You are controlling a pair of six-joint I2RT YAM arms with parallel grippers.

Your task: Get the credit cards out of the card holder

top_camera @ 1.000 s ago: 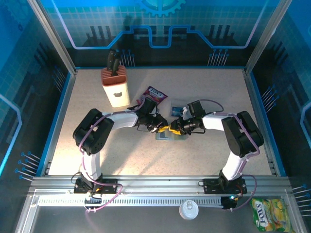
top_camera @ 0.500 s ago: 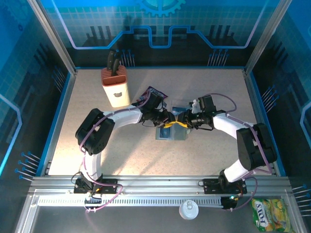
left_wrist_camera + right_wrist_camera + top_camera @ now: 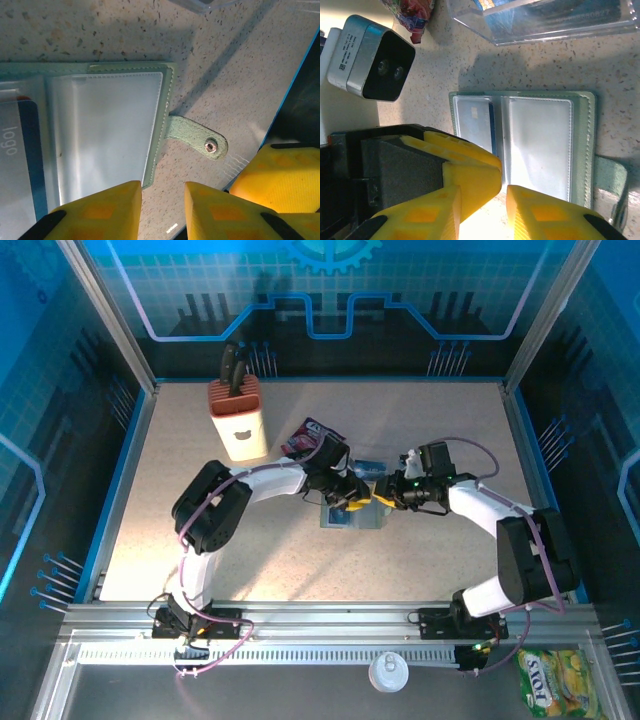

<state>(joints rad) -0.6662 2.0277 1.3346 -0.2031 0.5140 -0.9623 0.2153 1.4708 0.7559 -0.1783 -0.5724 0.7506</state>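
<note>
Two pincers, left pincer (image 3: 162, 189) and right pincer (image 3: 484, 199), narrowly parted and empty, hovered at card holder (image 3: 107, 125), open flat on counter (image 3: 225, 60); blue card (image 3: 22, 165) in panel opposite strap (image 3: 195, 140), nearer left pincer.

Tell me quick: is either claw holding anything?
Left gripper: jaws slightly open, holding nothing.
Right gripper: jaws slightly open, holding nothing.

A knife block (image 3: 237, 420) stands near the tabletop's (image 3: 420, 550) far left corner. A purple snack packet (image 3: 305, 437) and a clear box (image 3: 545, 22) lie mid-table. Past the near edge: white lid (image 3: 388, 673), yellow packet (image 3: 555, 683).
</note>
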